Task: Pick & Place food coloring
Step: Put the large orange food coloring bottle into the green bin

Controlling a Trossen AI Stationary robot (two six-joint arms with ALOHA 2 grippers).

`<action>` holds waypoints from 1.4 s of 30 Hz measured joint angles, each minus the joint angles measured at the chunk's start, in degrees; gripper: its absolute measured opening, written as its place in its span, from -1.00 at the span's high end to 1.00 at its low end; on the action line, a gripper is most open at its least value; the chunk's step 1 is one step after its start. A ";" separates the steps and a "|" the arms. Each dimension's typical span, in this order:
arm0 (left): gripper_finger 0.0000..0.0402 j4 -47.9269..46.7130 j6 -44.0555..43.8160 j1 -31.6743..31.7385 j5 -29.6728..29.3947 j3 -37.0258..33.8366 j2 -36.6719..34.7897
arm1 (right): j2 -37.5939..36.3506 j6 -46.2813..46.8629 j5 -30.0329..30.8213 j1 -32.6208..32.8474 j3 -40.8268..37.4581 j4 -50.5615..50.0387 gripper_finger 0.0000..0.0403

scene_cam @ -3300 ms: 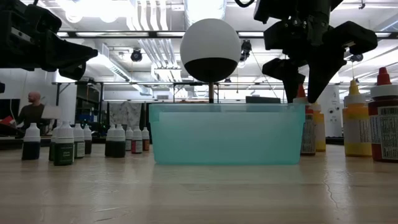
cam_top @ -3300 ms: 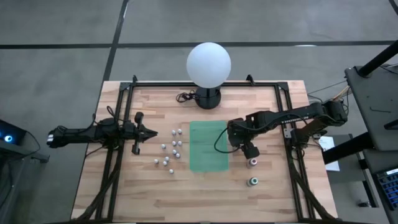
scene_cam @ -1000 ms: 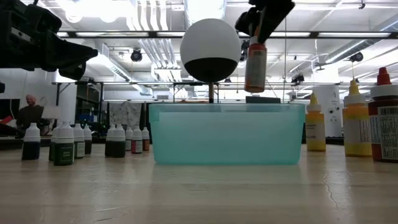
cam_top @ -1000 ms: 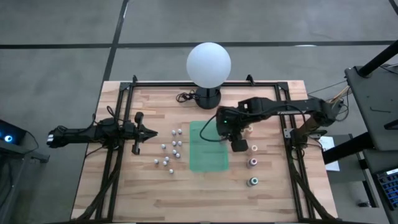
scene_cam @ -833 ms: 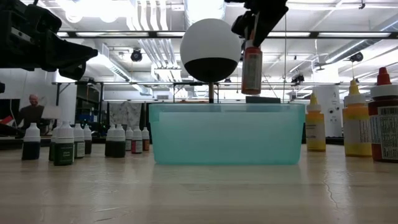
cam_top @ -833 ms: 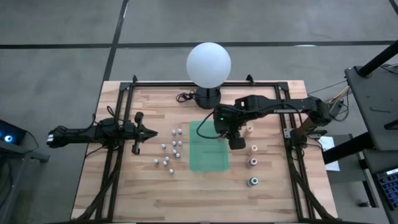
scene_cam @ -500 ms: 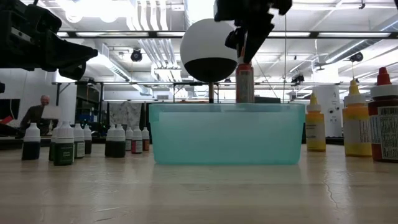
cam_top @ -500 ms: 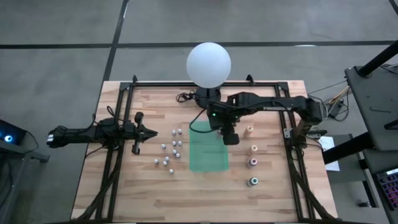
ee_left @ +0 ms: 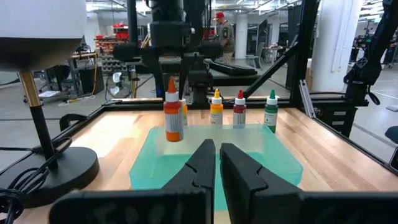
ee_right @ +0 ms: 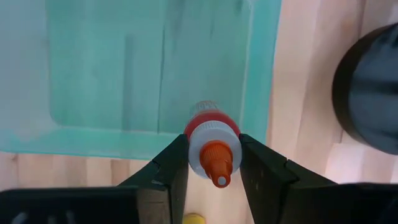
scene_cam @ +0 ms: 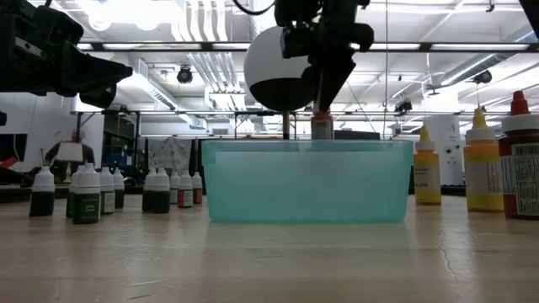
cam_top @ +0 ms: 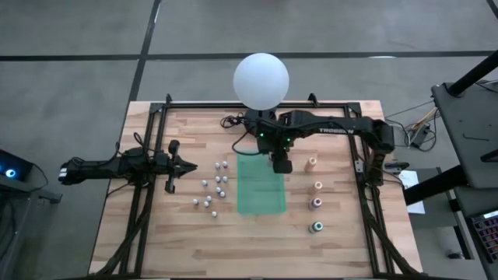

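Holding an orange-capped bottle (ee_right: 209, 151) by the neck, the right gripper (cam_top: 281, 162) hangs over the teal bin (cam_top: 261, 183) at its 1 o'clock corner, jaws closed on the cap from both sides; the bottle hangs upright, its base dipped just below the bin's rim (scene_cam: 307, 145) in the low view. Left gripper (cam_top: 185, 166): parked at the counter's 9 o'clock side, well apart from the bin, jaws pressed together, holding nothing. Counter (cam_top: 194, 241): light wood slats, dark frame rails down both sides. Bin: teal, translucent, rectangular, at counter centre. Four large bottles stand in a line at 3 o'clock of the bin: yellow-capped (cam_top: 312, 163), another yellow-capped (cam_top: 317, 187), red-capped (cam_top: 315, 203), green-capped (cam_top: 316, 227); from the left wrist view they show upright behind the bin, the green one (ee_left: 270, 111) at the row's end. Small white-capped bottles (cam_top: 212, 185): a loose cluster at 9 o'clock of the bin, between it and the left gripper, all upright, dark contents visible in the low view (scene_cam: 85, 195). Globe lamp (cam_top: 261, 82): white sphere on a black base, at 12 o'clock of the bin, just beside the right arm.
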 joint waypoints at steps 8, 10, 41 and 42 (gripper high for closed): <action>1.00 0.01 0.00 0.01 0.00 0.00 0.00 | 0.26 -0.02 0.00 -0.45 -3.68 3.95 0.45; 1.00 0.01 0.01 0.01 0.01 0.00 -0.01 | 0.24 0.36 -0.11 -0.55 -4.72 4.51 0.45; 1.00 0.00 0.01 0.00 0.01 0.00 0.00 | -0.16 3.40 1.60 -1.56 -12.68 12.26 0.43; 1.00 0.01 0.02 0.00 0.00 0.00 0.00 | -0.16 3.34 1.60 -1.56 -12.68 12.26 0.43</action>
